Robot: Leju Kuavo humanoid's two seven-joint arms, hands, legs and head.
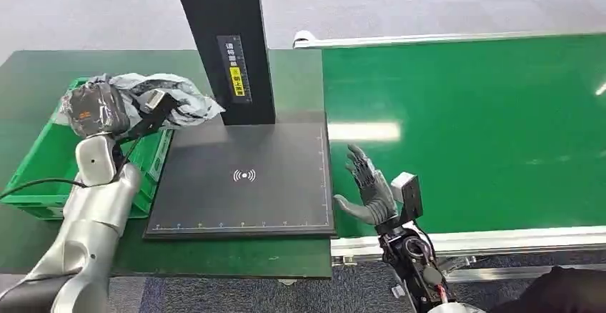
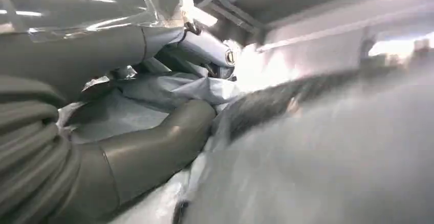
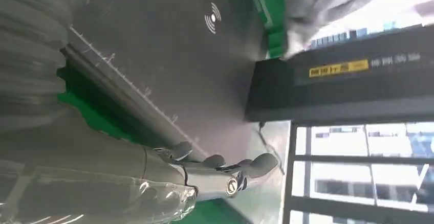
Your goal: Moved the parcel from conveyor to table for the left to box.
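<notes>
The parcel [image 1: 179,98] is a crumpled grey plastic bag held over the far end of the green box [image 1: 43,163] at the table's left. My left hand [image 1: 96,109] grips it; in the left wrist view the thumb [image 2: 153,152] presses into the grey bag [image 2: 169,88] with fingers curled over it. My right hand [image 1: 368,184] is open with fingers spread, hovering at the near left edge of the green conveyor [image 1: 464,127], beside the scanner plate [image 1: 243,177]. The right wrist view shows the empty right hand [image 3: 204,168] and, far off, the parcel [image 3: 322,4].
A black scanner plate lies between box and conveyor, with a tall black post [image 1: 225,41] rising at its far edge. The conveyor's metal rail [image 1: 472,241] runs along the near side. The dark green table [image 1: 236,259] borders the plate.
</notes>
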